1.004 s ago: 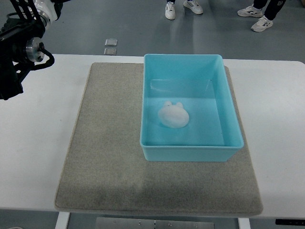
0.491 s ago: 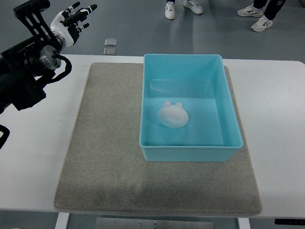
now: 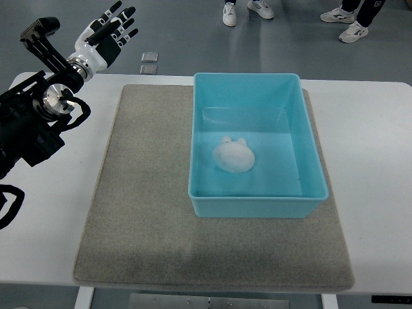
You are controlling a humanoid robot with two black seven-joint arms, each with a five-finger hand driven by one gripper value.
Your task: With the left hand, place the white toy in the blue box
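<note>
A: Item 1, white toy point(image 3: 234, 156) — where was it logged?

B: Inside the blue box point(image 3: 311, 154), resting on the box floor, slightly left of centre and nearer the near wall than the far one. By that position the placing looked already done.

A: Handling notes for item 1?

B: Judged soft and light, a rounded lump with 2 small nubs on its far side. Probably squashy, not fragile, not slippery. Best hold would have been across the broad rounded body, fingers on opposite flanks, not on the nubs.

A: Item 2, left hand point(image 3: 108, 32)?

B: Recorded at far left, beyond the far edge of the table point(image 3: 51, 212), well apart from the box. Fingers were spread and extended, holding nothing.

A: Support surfaces?

B: 1 grey mat point(image 3: 141, 212) under the box, on the white table. Right hand was not visible
</note>
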